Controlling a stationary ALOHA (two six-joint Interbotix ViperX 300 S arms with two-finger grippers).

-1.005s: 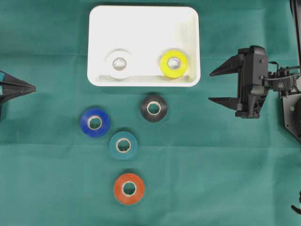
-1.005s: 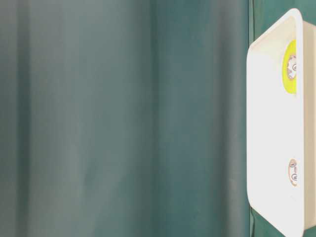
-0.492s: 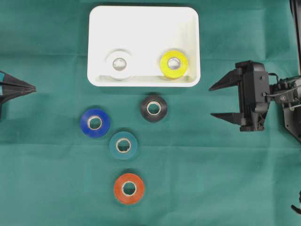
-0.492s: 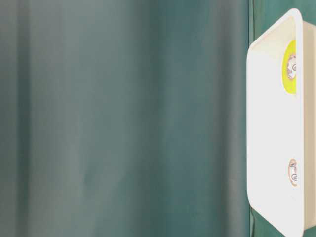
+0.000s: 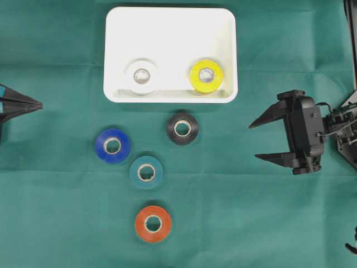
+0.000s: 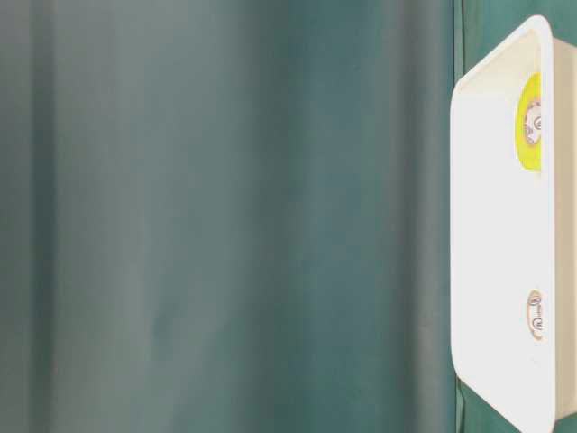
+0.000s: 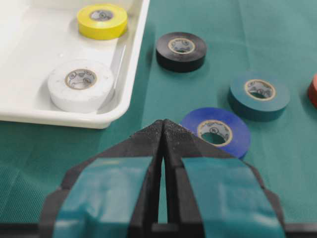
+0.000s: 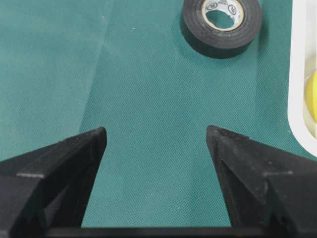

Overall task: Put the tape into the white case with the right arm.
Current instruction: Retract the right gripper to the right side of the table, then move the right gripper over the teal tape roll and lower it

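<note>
The white case [image 5: 170, 28] sits at the top middle and holds a white tape roll [image 5: 141, 76] and a yellow tape roll [image 5: 206, 75]. On the green cloth below it lie a black roll [image 5: 182, 128], a blue roll [image 5: 112, 146], a teal roll [image 5: 146, 172] and an orange roll [image 5: 153, 224]. My right gripper [image 5: 256, 141] hovers open and empty to the right of the black roll [image 8: 221, 20], fingers pointing left. My left gripper [image 5: 40, 104] rests shut at the left edge; its tips [image 7: 163, 122] point toward the blue roll [image 7: 216, 131].
Green cloth covers the whole table. The right arm's base [image 5: 346, 128] stands at the right edge. In the table-level view, only the case [image 6: 491, 225] with the yellow roll [image 6: 529, 123] and part of the white roll shows before a green curtain.
My right gripper has moved down the overhead view, away from the case's level toward the black roll's level, staying open. The rolls and left gripper have not moved.
</note>
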